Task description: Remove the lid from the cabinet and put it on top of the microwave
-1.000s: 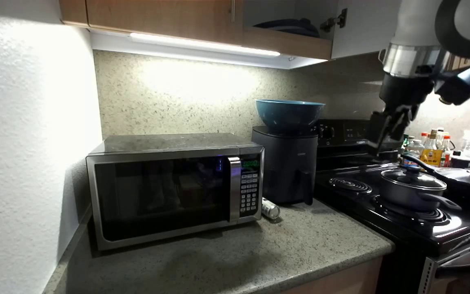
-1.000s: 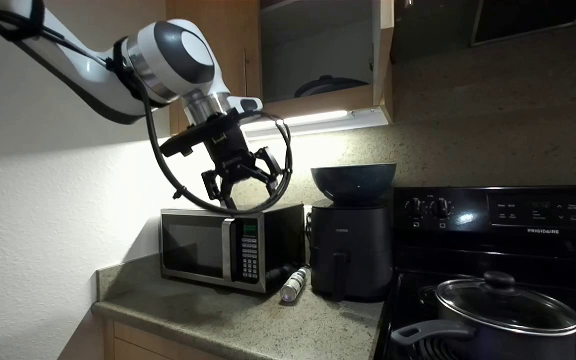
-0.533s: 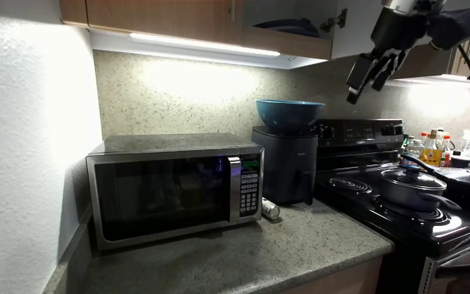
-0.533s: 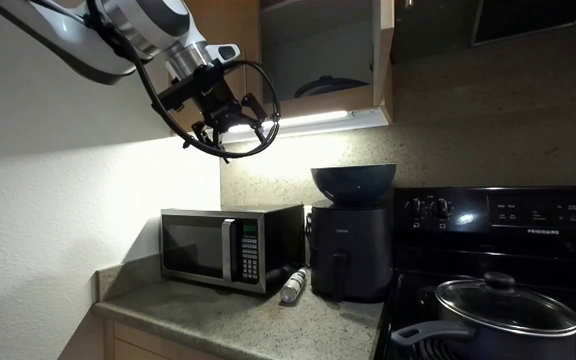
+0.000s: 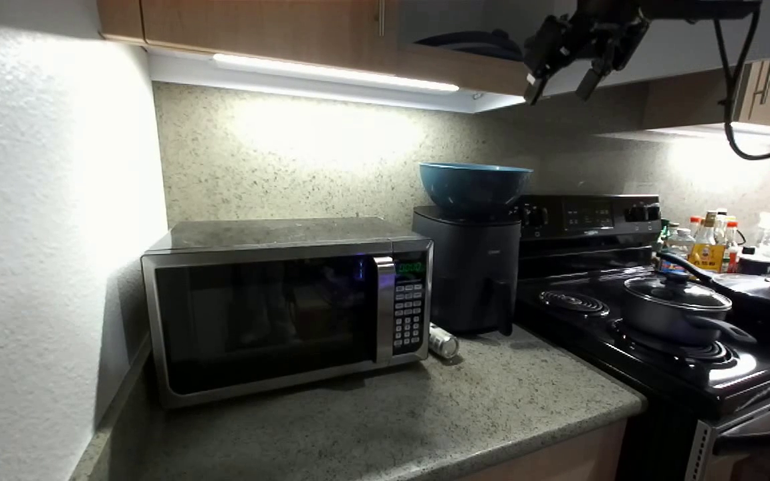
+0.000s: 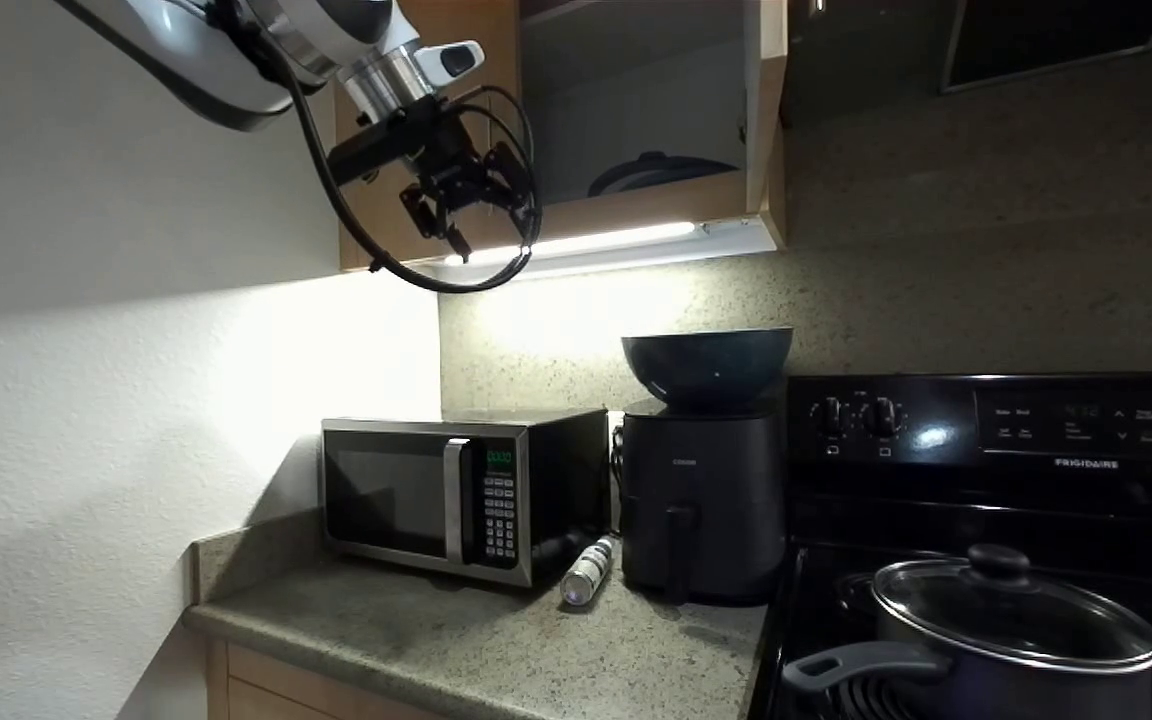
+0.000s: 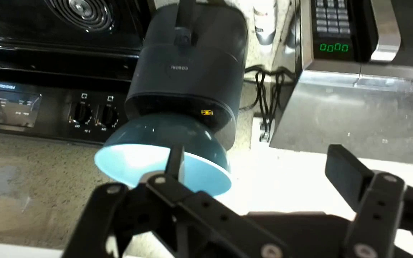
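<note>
The lid (image 6: 666, 172) is a dark, low curved shape with a knob, lying on the shelf of the open wall cabinet (image 6: 686, 198). It also shows in an exterior view (image 5: 472, 44), partly behind the cabinet's lower edge. The microwave (image 5: 271, 321) stands on the counter below; its bare grey top (image 7: 357, 114) shows in the wrist view. My gripper (image 7: 260, 165) is open and empty, its fingers wide apart. In an exterior view my gripper (image 6: 493, 238) hangs above the microwave, left of the lid and lower than it, apart from both.
The cabinet's open door (image 6: 768, 120) juts out right of the opening. A blue bowl (image 6: 706, 365) sits on a black air fryer (image 6: 701, 500) right of the microwave. A can (image 6: 588, 572) lies between. A covered pot (image 6: 1016, 620) stands on the stove.
My gripper has risen to near the cabinet's lower edge and turned somewhat. The lid, microwave and bowl have not moved.
</note>
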### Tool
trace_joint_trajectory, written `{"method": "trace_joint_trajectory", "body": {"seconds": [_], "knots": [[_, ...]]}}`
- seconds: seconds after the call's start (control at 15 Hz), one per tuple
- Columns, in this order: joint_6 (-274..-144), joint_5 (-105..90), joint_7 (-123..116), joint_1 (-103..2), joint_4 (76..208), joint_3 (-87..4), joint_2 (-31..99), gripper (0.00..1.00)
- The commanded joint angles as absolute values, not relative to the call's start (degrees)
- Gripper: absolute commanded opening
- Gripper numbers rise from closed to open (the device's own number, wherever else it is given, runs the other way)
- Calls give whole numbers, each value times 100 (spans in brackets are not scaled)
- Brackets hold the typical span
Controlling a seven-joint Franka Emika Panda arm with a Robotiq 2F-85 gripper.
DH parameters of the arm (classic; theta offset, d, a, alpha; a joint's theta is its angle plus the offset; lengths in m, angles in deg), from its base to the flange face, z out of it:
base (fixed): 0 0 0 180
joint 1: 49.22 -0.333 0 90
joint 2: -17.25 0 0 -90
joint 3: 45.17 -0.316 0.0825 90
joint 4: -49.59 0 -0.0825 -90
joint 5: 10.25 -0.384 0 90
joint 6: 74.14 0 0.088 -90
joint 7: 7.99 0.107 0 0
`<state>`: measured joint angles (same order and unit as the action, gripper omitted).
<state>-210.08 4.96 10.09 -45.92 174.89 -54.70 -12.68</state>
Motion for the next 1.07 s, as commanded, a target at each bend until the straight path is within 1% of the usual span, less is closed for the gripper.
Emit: {"method": "trace_joint_trajectory", "body": {"seconds": [0.0, 0.13, 0.2, 0.53, 0.67, 1.0], "knots": [[-21193, 503, 1817, -4232, 16352, -5639, -566, 100], [-21367, 615, 2265, -4054, 15965, -5642, -370, 100], [-21184, 508, 1842, -4272, 16350, -5541, -660, 100], [-21183, 515, 1881, -4280, 16235, -5536, -553, 100], [-21393, 343, 2463, -4207, 15958, -5585, -362, 100], [-21263, 587, 3932, -3975, 14625, -5682, 323, 100]]}}
